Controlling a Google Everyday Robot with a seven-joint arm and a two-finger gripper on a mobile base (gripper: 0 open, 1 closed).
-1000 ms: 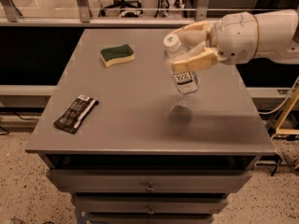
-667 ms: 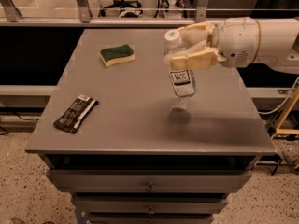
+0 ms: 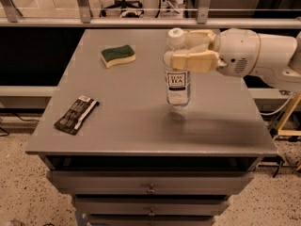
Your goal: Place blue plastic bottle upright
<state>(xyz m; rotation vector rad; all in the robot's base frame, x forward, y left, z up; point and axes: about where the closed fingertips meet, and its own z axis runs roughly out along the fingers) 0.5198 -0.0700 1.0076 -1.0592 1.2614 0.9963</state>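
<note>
The blue plastic bottle point(image 3: 178, 84) is upright with its white cap on top, its base at or just above the grey table point(image 3: 131, 126) right of centre. My gripper point(image 3: 181, 51) reaches in from the right and is shut on the bottle's upper part, one cream finger point(image 3: 193, 61) in front and one behind.
A green and yellow sponge point(image 3: 118, 55) lies at the back left of the table. A dark snack packet point(image 3: 76, 114) lies near the left edge. Drawers are below the tabletop. A glass railing and office chairs stand behind.
The gripper has moved the bottle lower towards the table and turned it more nearly vertical.
</note>
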